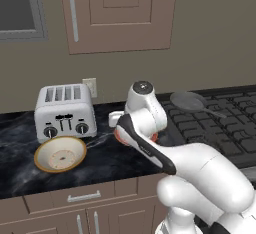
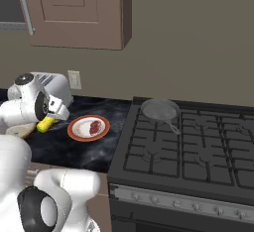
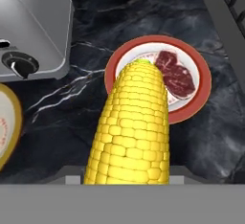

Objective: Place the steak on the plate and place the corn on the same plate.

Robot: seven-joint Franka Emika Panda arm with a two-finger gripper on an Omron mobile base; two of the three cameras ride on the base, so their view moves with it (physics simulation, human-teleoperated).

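The corn (image 3: 131,132), a yellow cob, stands between my gripper's jaws and points toward the plate (image 3: 203,82). In the right base view my gripper (image 2: 51,116) is shut on the corn (image 2: 45,125), a little left of the plate (image 2: 74,129) and above the counter. The steak (image 3: 175,74), red with white marbling, lies on the right half of the orange-red rimmed plate. It shows as a dark red patch, the steak (image 2: 94,126), in the right base view. In the left base view my arm hides most of the plate (image 1: 118,137).
A silver toaster (image 1: 64,110) stands at the back left of the dark marble counter. A tan-rimmed bowl (image 1: 60,154) sits in front of it. A grey frying pan (image 2: 159,109) rests on the black stove (image 2: 198,146) to the right of the plate.
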